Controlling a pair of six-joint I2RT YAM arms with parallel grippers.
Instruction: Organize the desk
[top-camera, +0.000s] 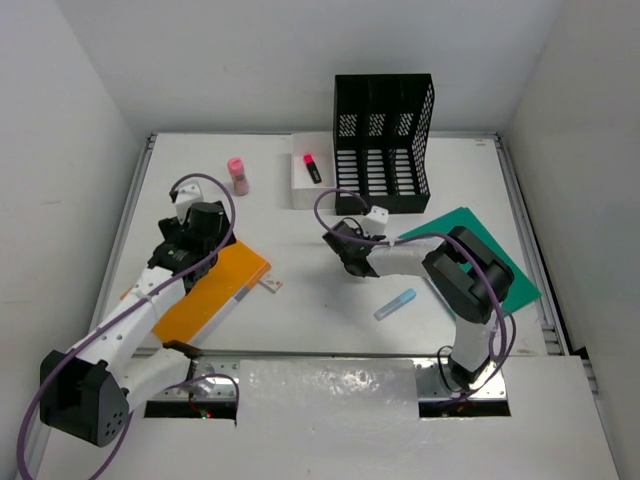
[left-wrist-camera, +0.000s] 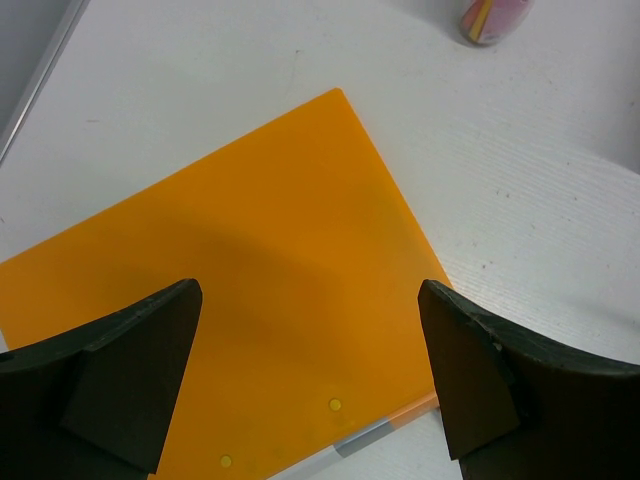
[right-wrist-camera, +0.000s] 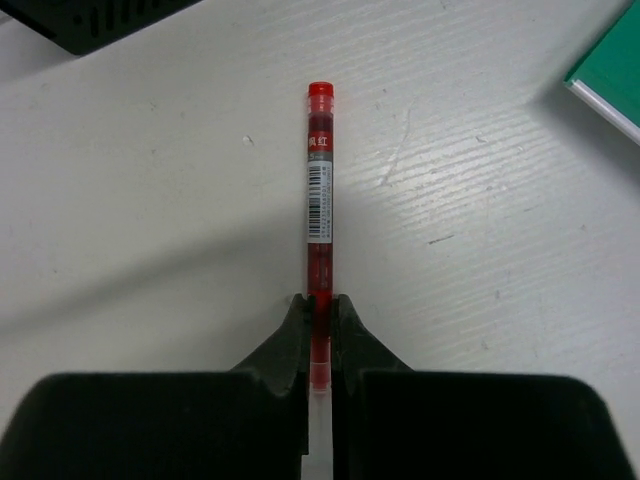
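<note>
Desk (top-camera: 300, 330) lies under both arms between white walls, its long axis running left to right in the top view. Near the bases, the left gripper (left-wrist-camera: 310, 385) hangs wide open and empty over an orange folder (left-wrist-camera: 250, 270). The right gripper (right-wrist-camera: 318, 320) is closed tight on a red pen (right-wrist-camera: 319, 190), which points straight out from its fingers. Farthest back stands a black file rack (top-camera: 383, 140).

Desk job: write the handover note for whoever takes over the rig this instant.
Left gripper: jaws open above the flat orange plastic folder, which lies at the left of the white desk.
Right gripper: jaws shut on the slim red pen, mid-desk.
Loose: pale blue marker at the near middle, green folder right, pink capped bottle at the back.
Done: pink highlighter lies in the small white box beside the black mesh file rack.
Left: stow pen, marker, both folders.
</note>
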